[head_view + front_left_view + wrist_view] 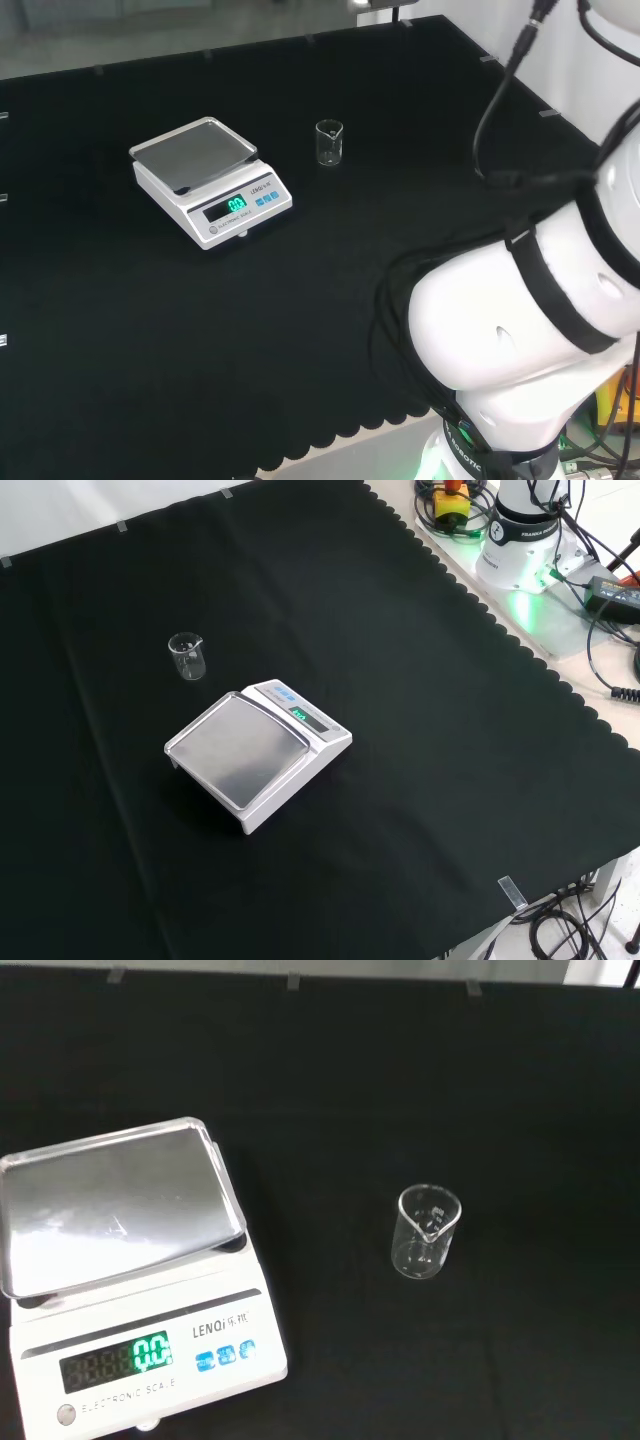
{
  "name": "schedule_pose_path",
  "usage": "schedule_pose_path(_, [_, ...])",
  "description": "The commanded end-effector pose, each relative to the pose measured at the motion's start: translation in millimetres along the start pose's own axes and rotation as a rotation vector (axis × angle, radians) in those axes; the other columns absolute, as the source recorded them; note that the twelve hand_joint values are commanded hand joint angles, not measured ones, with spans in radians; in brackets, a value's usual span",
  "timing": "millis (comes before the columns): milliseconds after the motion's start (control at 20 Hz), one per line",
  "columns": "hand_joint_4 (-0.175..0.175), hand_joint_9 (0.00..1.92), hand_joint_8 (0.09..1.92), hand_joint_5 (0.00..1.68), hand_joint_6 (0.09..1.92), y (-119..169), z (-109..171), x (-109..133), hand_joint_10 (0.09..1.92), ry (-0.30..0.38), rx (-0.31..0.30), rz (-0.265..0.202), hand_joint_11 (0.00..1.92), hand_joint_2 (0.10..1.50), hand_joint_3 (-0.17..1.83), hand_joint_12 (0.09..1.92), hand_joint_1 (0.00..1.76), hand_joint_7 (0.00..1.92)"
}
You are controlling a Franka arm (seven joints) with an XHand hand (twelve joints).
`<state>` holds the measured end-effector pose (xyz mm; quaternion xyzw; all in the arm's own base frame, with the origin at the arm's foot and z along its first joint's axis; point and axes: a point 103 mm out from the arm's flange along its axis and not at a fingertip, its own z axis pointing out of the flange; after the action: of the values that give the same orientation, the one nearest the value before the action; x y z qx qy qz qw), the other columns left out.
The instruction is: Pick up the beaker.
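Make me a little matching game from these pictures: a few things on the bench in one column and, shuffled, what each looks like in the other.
Things:
1. beaker
2. weighing pan of the scale
3. scale's display
4. cloth

Looks:
A. black, with a scalloped edge
B. clear glass, standing upright beside the scale
C. glowing green digits
D. bare silver metal, nothing on it

Pairs: 1-B, 2-D, 3-C, 4-A

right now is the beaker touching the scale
Apart. The front view shows bare black cloth between the beaker and the scale; the wrist view shows the same gap.
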<state>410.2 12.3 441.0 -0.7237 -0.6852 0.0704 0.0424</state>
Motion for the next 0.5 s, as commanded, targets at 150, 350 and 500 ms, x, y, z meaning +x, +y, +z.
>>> schedule_pose_path(150, [-0.072,0.00,0.37,0.06,0.09,87.2,38.8,-12.5,0.54,-0.040,0.024,0.027,0.00,0.89,0.30,1.44,0.31,0.00])
schedule_pose_path(350, [-0.073,0.00,0.37,0.06,0.09,109.5,61.3,-20.7,0.54,-0.060,0.037,0.045,0.00,0.86,0.27,1.43,0.34,0.00])
schedule_pose_path(500, [-0.073,0.00,0.38,0.07,0.09,126.0,82.9,-32.1,0.55,-0.050,0.073,0.059,0.00,0.83,0.26,1.43,0.35,0.00])
